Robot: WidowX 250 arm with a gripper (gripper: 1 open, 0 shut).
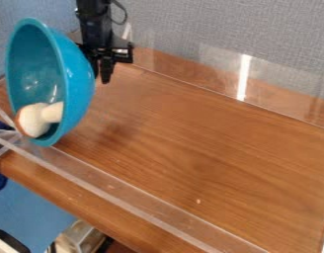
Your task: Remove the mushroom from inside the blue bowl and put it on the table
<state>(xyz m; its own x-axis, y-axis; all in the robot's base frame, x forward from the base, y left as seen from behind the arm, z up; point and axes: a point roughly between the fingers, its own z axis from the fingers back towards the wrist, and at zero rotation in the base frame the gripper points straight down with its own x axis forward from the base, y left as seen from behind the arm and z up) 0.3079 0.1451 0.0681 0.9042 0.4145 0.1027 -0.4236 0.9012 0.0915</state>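
The blue bowl (pixel 62 69) stands tipped steeply on its edge at the left end of the table (pixel 211 138), with its opening turned left. My black gripper (pixel 106 65) reaches straight down behind the bowl's outer right side, its fingertips beside the bowl and not on the rim. The mushroom (pixel 42 118) lies inside the bowl against its lowest part, close to the rim. It shows mostly as a pale shape, and its cap is hard to make out.
Low clear acrylic walls border the table, one along the front edge (pixel 138 203) and one along the back (pixel 244 74). A grey-blue backdrop (pixel 231 30) rises behind. Brown tabletop stretches to the right of the bowl.
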